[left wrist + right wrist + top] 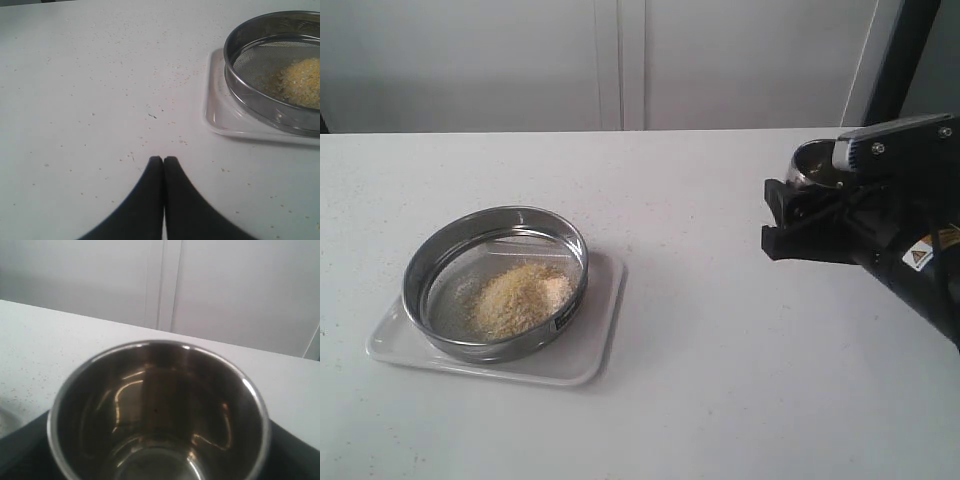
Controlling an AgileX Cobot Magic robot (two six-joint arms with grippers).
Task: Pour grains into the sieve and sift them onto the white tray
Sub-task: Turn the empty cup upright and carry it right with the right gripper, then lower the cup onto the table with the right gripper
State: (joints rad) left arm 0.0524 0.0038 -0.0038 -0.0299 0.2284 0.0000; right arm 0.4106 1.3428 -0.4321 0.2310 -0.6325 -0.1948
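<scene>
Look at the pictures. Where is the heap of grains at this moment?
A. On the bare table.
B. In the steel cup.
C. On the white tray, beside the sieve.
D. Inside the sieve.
D: the grains lie heaped on the mesh of the sieve, which stands on the white tray, while the steel cup shows a bare inside.

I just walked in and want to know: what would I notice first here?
Probably the pile of yellow grains in the big round sieve, which sits on the white tray at the left. Then the shiny steel cup held up at the right, looking empty inside.
</scene>
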